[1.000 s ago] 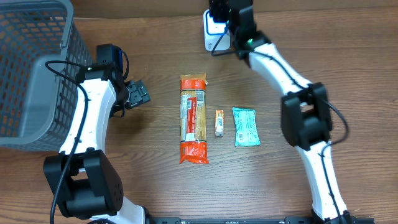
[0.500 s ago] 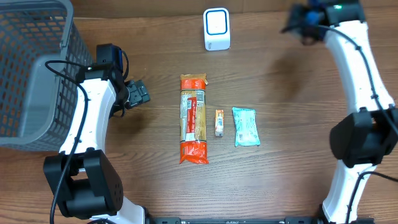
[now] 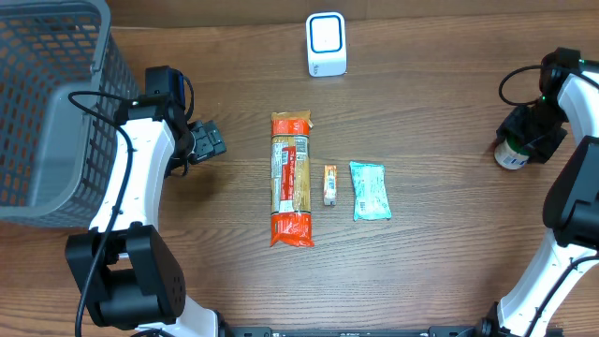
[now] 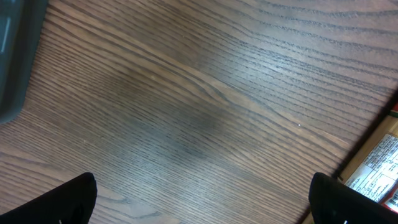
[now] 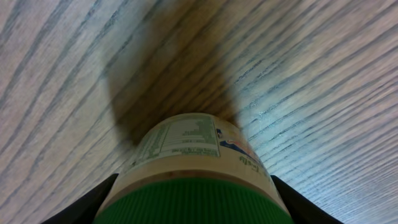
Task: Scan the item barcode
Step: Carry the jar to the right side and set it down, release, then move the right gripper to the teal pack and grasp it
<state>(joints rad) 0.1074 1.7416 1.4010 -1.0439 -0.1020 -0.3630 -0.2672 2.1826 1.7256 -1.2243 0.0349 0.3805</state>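
Observation:
The item in hand is a pale jar with a green ribbed lid [image 5: 193, 193] and a printed label. My right gripper [image 5: 193, 208] is shut on it, a dark finger against each side at the lid. In the overhead view this jar [image 3: 510, 155] is at the far right of the table under the right gripper [image 3: 526, 129]; whether it rests on the wood I cannot tell. The white scanner [image 3: 326, 44] stands at the back centre. My left gripper [image 3: 208, 140] is open above bare wood, its fingers [image 4: 74, 199] wide apart with nothing between them.
A long orange pasta packet [image 3: 291, 178], a small orange stick [image 3: 329, 184] and a teal packet [image 3: 369, 190] lie side by side mid-table. The pasta packet's edge [image 4: 380, 163] shows at the right of the left wrist view. A grey mesh basket [image 3: 47, 112] fills the left side.
The right arm has swung from the scanner at the back to the table's far right, carrying the jar down toward the wood. The left arm has not moved.

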